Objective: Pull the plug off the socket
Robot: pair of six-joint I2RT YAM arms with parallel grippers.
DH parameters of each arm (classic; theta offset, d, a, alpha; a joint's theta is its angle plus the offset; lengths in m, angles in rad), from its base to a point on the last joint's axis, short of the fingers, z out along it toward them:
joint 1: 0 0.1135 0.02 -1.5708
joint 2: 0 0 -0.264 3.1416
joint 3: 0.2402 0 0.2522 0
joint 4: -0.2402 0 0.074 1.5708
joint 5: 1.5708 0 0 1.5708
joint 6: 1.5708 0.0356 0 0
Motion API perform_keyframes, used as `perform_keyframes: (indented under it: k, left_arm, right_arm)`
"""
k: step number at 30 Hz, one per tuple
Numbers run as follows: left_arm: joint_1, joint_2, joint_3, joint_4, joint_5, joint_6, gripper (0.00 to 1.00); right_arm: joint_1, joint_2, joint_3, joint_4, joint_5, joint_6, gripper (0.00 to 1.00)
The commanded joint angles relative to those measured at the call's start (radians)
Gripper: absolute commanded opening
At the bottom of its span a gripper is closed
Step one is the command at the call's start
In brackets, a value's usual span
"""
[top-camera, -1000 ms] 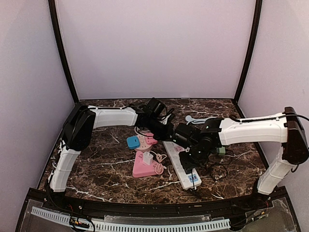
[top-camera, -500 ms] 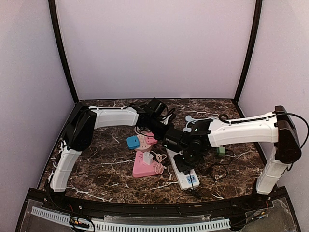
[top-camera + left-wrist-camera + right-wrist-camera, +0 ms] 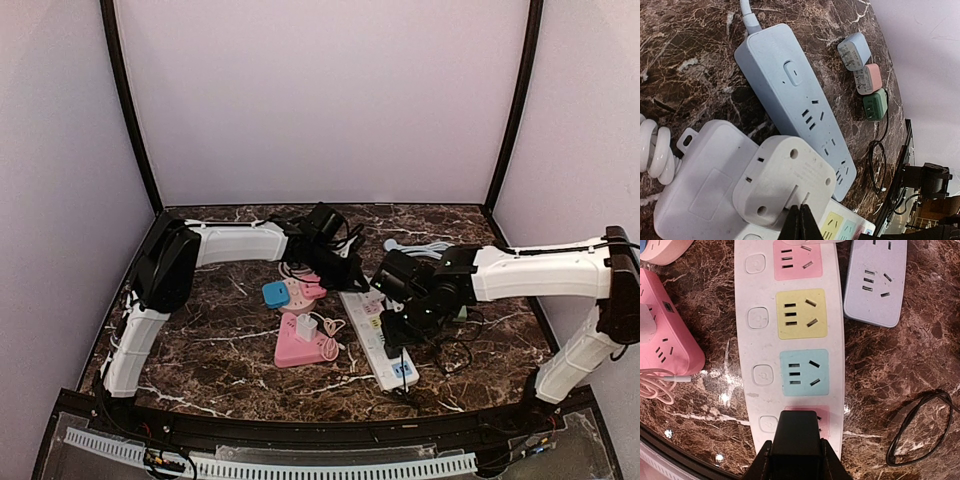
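A white power strip (image 3: 755, 350) with pink, yellow and blue sockets lies on the marble table; it also shows in the top view (image 3: 372, 335). My right gripper (image 3: 797, 456) is shut on a black plug (image 3: 797, 432), held over the pink socket (image 3: 824, 417) near the strip's near end. The plug hides its own prongs, so I cannot tell if they are in the socket. My right gripper also shows in the top view (image 3: 398, 325). My left gripper (image 3: 800, 210) is shut, its tips resting on a white adapter (image 3: 785, 175) at the strip's far end (image 3: 350, 278).
A grey-blue power strip (image 3: 800, 100) lies beside the white one (image 3: 875, 280). A pink strip (image 3: 305, 345) with a white charger lies to the left. Blue, pink and green chargers (image 3: 866, 79) sit further right. A black cable loop (image 3: 920, 432) lies right of the strip.
My right gripper, holding the black plug, tilted slightly left over the strip and has now tilted back to the right. The left arm has stayed put.
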Motion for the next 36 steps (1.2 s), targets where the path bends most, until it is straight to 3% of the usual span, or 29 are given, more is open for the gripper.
perform_keyframes:
  k: [1,9,19,30,36]
  left_arm:
    - [-0.032,0.073,-0.034,-0.168,-0.03,0.019,0.02]
    - [-0.037,0.077,-0.032,-0.176,-0.033,0.019,0.02]
    - [-0.037,0.064,-0.003,-0.194,-0.03,0.023,0.02]
    - [-0.037,0.036,0.075,-0.218,-0.021,0.029,0.02]
    - [-0.037,0.024,0.095,-0.231,-0.025,0.036,0.02]
  right_arm:
    - [-0.012,-0.025,0.026,0.09,0.018,0.0,0.11]
    - [0.028,0.036,0.128,-0.011,0.102,-0.025,0.11]
    - [-0.032,-0.076,0.081,-0.011,0.122,-0.031,0.12]
    - [-0.385,-0.27,0.047,0.091,0.119,-0.178,0.13]
    - [-0.616,-0.298,0.058,0.209,0.02,-0.265,0.14]
